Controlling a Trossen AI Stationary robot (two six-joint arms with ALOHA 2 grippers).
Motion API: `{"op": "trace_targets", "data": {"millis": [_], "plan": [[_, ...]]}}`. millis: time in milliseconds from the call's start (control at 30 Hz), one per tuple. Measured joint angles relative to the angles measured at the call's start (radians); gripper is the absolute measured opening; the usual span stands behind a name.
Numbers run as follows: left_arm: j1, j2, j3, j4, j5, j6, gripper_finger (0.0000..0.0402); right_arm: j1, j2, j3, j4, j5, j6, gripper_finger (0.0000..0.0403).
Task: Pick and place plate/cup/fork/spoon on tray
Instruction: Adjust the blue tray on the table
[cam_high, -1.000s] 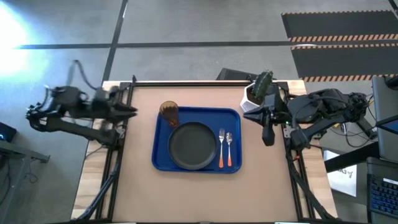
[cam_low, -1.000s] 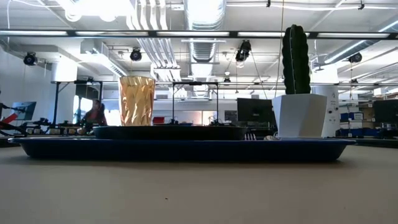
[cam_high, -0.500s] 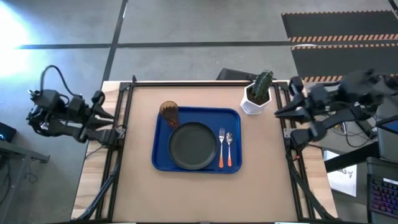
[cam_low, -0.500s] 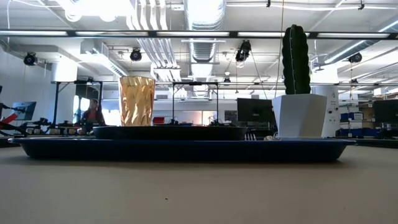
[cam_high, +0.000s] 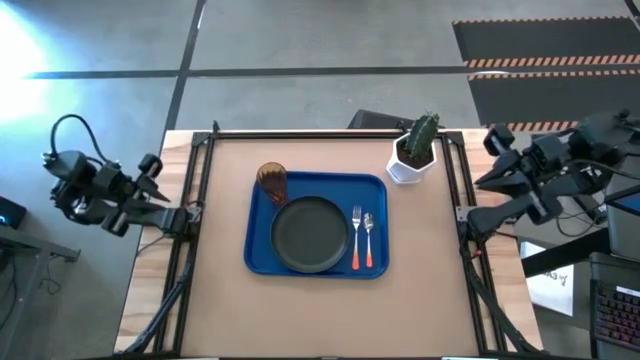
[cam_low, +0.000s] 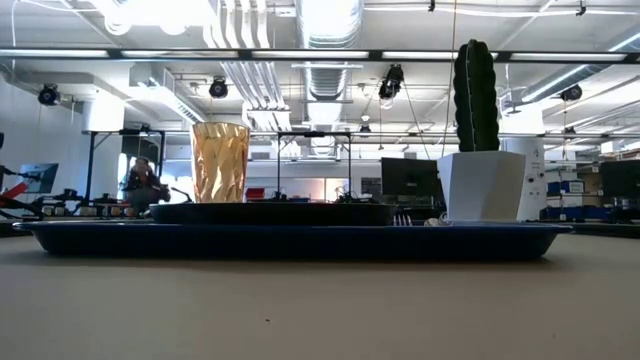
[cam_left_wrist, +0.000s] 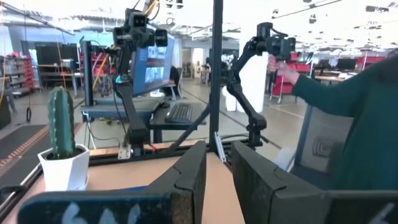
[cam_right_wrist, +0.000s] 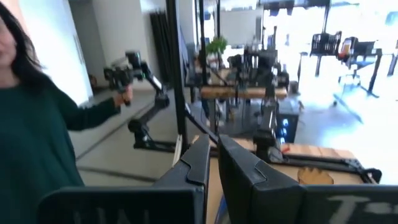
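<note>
On the tray (cam_high: 260, 225) we see the plate (cam_high: 311, 234), cup (cam_high: 272, 182), fork (cam_high: 355, 238) and spoon (cam_high: 368, 238), while our left gripper (cam_high: 150, 178) and right gripper (cam_high: 487, 172), both slightly spread and empty, hang well off to its sides.

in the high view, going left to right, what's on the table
cup → plate → fork → spoon → cactus pot; the first four sit on the blue tray.
</note>
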Motion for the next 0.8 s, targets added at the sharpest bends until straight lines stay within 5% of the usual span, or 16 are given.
{"op": "trace_targets", "data": {"millis": [300, 800], "plan": [[0.000, -0.074, -0.116, 0.046, 0.000, -0.038, 0.0058, 0.000, -0.243, -0.393, 0.216, 0.060, 0.155, 0.0022], [0.000, -0.119, -0.179, 0.063, -0.003, -0.052, 0.0058, 0.000, -0.573, -0.966, 0.664, 0.051, 0.182, 0.0022]]}}
